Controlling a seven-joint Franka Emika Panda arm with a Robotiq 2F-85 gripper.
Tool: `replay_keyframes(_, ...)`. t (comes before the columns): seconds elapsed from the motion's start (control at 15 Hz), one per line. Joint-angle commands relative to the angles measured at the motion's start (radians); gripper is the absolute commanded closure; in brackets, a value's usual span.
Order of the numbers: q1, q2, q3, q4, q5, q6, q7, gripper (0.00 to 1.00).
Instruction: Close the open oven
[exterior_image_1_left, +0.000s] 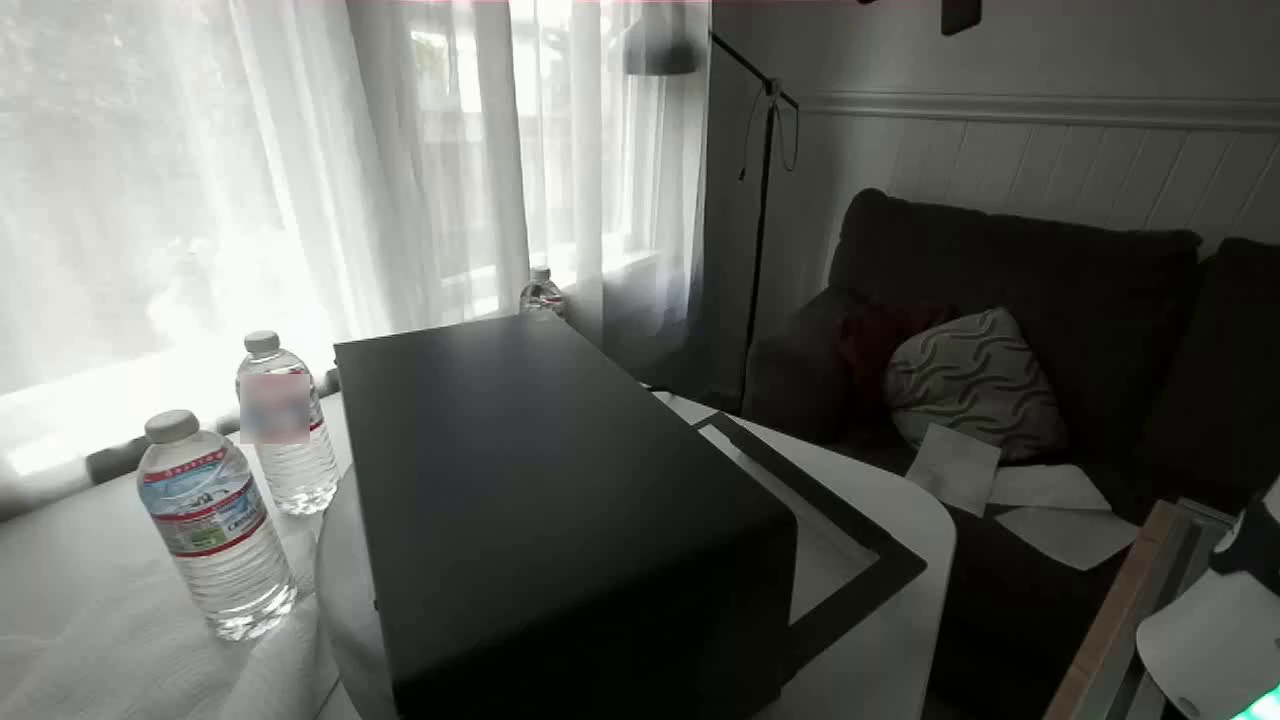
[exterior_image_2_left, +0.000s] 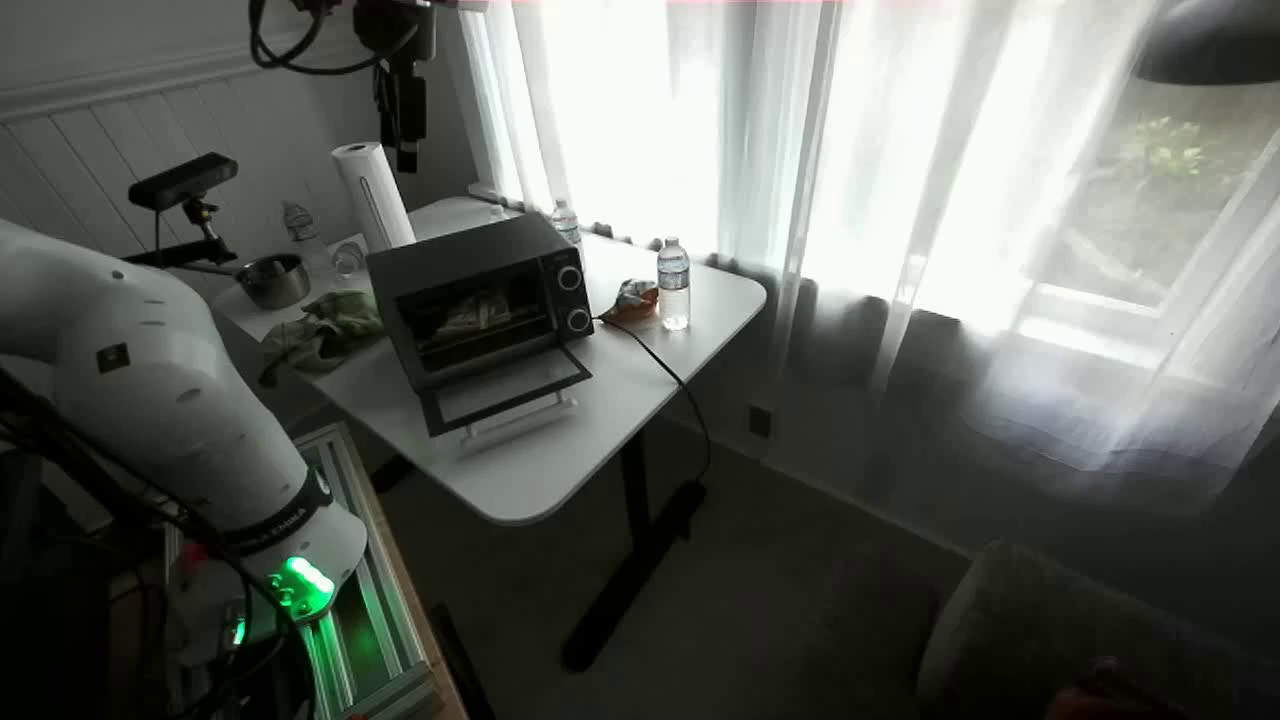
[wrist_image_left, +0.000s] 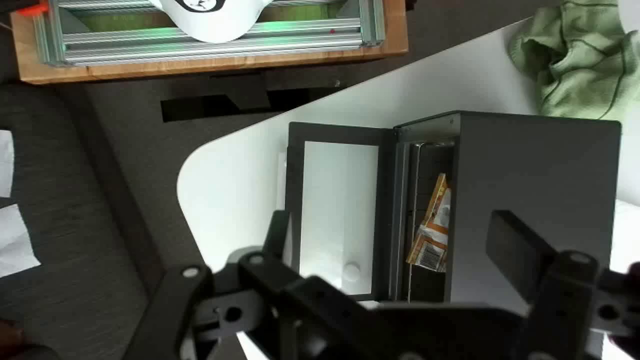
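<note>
While hovering with black two-fingered pincer (wrist_image_left: 391, 220) spread, empty, clear of matte-black boxy oven (exterior_image_2_left: 470, 247) on white worktop (exterior_image_2_left: 530, 482), seems at approach step; must next lift dropped black-framed glass door (wrist_image_left: 340, 210).

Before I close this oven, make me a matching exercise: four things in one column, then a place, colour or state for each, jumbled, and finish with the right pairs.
1. Oven door
2. Orange-and-white packet
3. Cloth
4. Patterned pillow

A. green
B. on the couch
C. lowered open
D. inside the oven

Pairs: 1-C, 2-D, 3-A, 4-B.
</note>
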Motion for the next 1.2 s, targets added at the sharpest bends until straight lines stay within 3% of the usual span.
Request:
replay_keyframes(0.0, -0.014, 0.000, 0.010, 0.003, 0.004, -0.004, -0.006, 0.00)
replay_keyframes(0.8, -0.018, 0.003, 0.007, 0.002, 0.004, 0.007, -0.005, 0.00)
replay_keyframes(1.13, -0.030, 0.045, -0.063, 0.006, 0.069, -0.013, -0.079, 0.00)
